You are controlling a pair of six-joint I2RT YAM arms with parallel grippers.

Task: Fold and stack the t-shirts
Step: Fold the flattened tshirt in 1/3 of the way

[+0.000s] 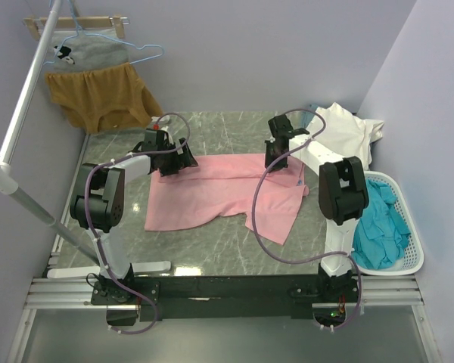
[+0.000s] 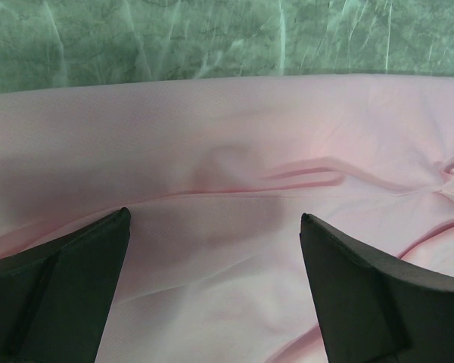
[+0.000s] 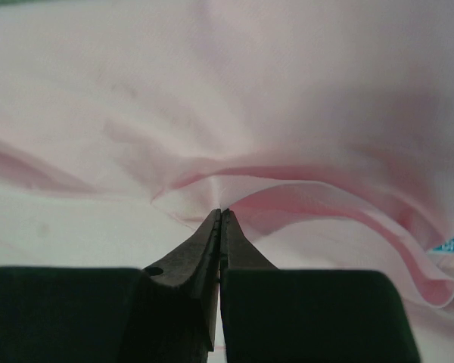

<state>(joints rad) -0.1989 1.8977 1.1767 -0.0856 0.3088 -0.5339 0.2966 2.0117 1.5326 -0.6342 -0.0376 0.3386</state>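
Over the pink t-shirt [image 1: 212, 197] on the counter [image 1: 212, 253], my left end effector [image 2: 213, 219] gapes wide; right end effector [image 3: 222, 213] pressed together at a fold, can't tell if cloth's caught.

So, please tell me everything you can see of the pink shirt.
The pink shirt is soft cloth, spread but wrinkled on the marble table, a flap trailing toward the near right. A blue tag shows by one fold. The right claw is shut on a raised fold near its far edge; the left claw stands open over it.
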